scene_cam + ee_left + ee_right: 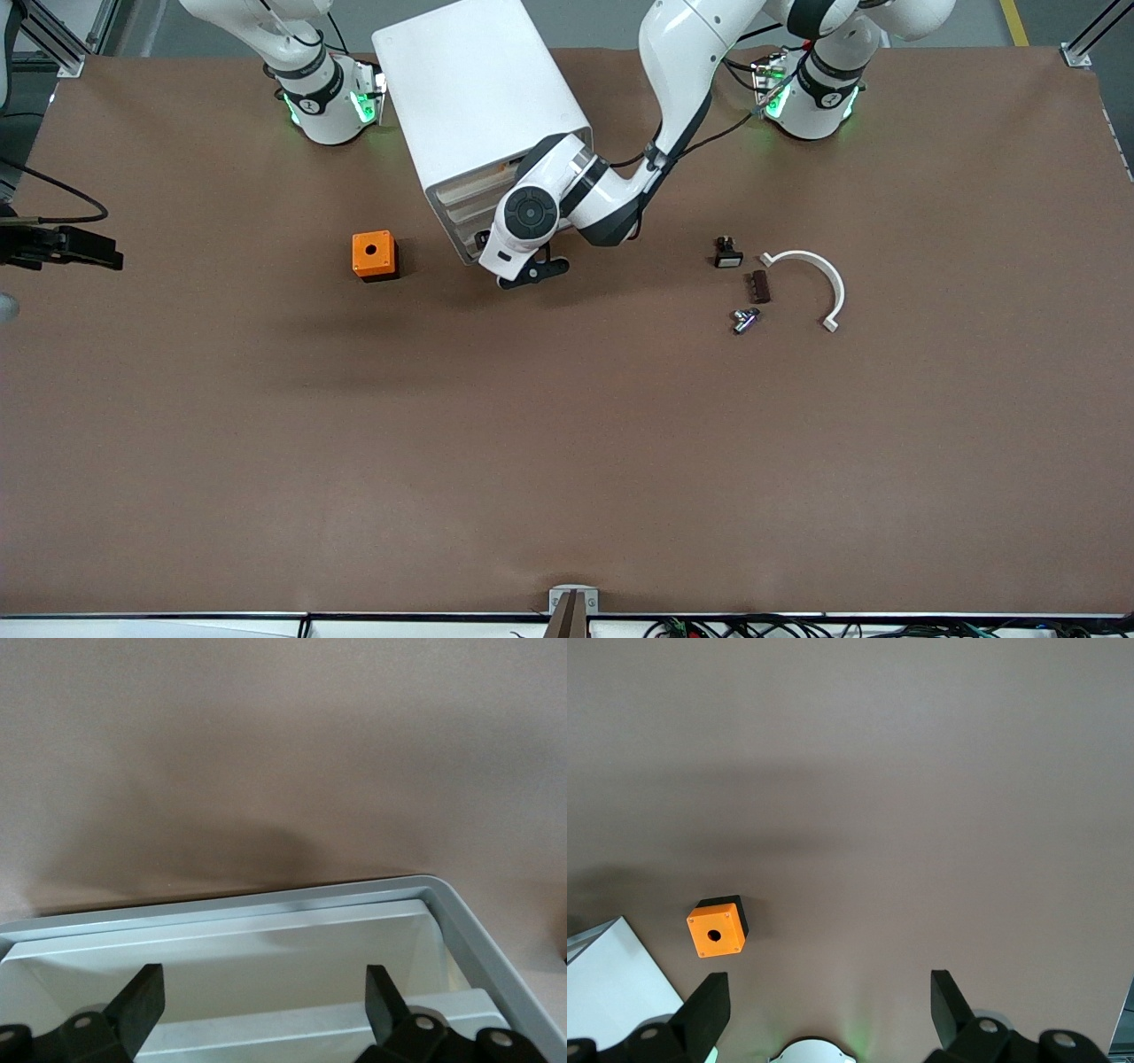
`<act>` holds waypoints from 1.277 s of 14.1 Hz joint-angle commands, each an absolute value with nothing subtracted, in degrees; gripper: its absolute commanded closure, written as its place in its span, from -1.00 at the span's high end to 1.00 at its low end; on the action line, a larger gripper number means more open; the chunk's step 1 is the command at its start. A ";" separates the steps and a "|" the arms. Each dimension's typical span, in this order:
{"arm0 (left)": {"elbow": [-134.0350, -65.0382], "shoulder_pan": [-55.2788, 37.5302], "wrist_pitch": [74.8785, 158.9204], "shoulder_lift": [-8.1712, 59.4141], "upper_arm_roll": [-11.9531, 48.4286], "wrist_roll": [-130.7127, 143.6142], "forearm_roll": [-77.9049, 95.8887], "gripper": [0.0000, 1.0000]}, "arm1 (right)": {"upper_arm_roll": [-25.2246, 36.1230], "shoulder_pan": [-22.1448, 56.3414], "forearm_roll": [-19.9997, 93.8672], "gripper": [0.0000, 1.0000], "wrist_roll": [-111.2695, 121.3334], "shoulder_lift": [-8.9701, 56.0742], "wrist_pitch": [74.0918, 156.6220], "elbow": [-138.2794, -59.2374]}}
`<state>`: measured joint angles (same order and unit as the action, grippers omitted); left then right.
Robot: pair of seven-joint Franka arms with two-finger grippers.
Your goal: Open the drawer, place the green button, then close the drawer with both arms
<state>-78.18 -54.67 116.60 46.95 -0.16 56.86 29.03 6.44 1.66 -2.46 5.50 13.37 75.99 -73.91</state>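
Now the left gripper point(532, 268), jaws wide and empty, sits at centre frame before the drawer point(292, 912), the cabinet's point(478, 89) lowest, likely lined up to pull it. Right gripper point(828, 1010), also wide and empty, waits high over the counter point(567, 443). Right of centre lies the button point(745, 319), untouched.

My left gripper point(532, 270) point(266, 979) hangs open just in front of the cabinet's lowest white drawer point(468, 250) point(266, 908), near the tabletop's edge where my bases stand. The drawer is not pulled out. The tiny button point(746, 319) lies on its side toward my left arm's end. My right gripper point(830, 983) waits open, high over the tabletop.
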 commanded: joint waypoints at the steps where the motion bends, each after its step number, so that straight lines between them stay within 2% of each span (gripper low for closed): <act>1: -78.57 -55.46 116.54 46.93 -0.44 57.22 30.15 1.00 | 5.19 0.35 -2.11 1.00 5.71 12.84 74.36 -72.51; 7: -78.31 -53.53 116.54 45.88 -1.14 57.22 29.80 1.00 | 5.19 -0.78 -1.14 1.00 5.54 9.41 73.39 -73.21; 12: -78.31 -45.37 116.46 42.28 -1.41 57.39 28.83 1.00 | 5.10 -0.62 -1.05 1.00 5.54 5.98 74.00 -75.85; 18: -79.10 -37.10 116.46 39.29 -1.23 57.39 23.48 1.00 | 4.75 -0.18 -0.97 1.00 5.54 -0.52 78.05 -83.93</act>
<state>-77.27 -39.03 116.74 41.27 -1.59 56.87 25.69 5.74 0.42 -1.54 5.49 3.83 76.01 -78.69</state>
